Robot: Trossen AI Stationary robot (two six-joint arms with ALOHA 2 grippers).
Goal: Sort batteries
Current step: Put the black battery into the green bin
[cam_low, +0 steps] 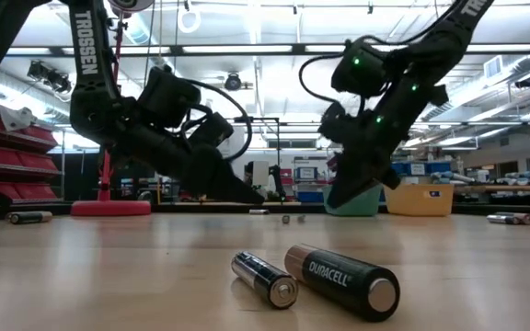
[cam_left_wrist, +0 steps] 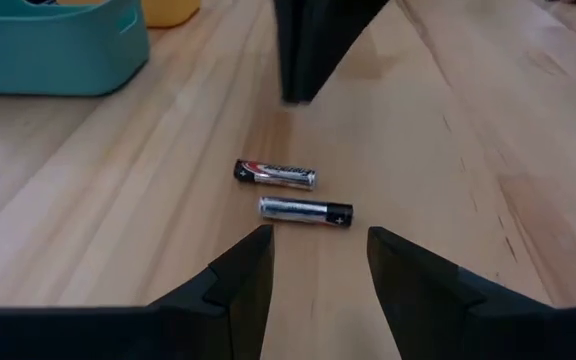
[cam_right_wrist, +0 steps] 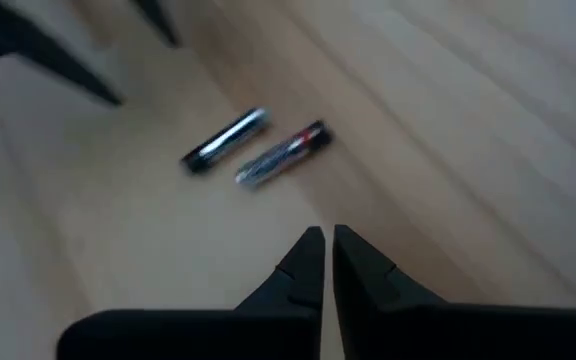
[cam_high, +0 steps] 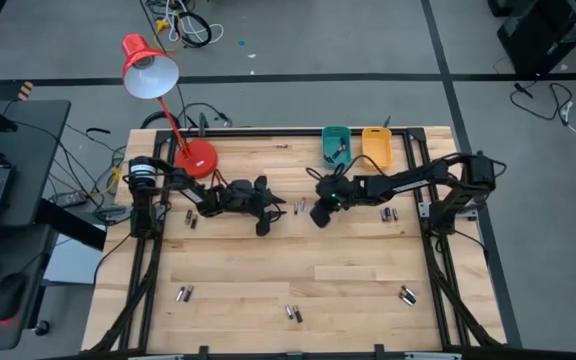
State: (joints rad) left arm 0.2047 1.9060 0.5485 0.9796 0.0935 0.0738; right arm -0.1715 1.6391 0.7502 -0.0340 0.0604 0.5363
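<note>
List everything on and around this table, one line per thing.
Small cylindrical batteries, dark with silvery ends: six little groups, mostly pairs, scattered over the table; one pair lies between the two grippers.
Teal plastic bin: one, teal, at the table's far edge.
Yellow plastic bin: one, yellow, touching or nearly touching the teal bin, on its right.
Red desk lamp: one, red; base on the table's far left corner, shade reaching past the edge.
Wooden table: one, pale planks in a black frame.
Left gripper: one, black, open, low over the table facing the middle pair.
Right gripper: one, black, shut, opposite it across that pair.
</note>
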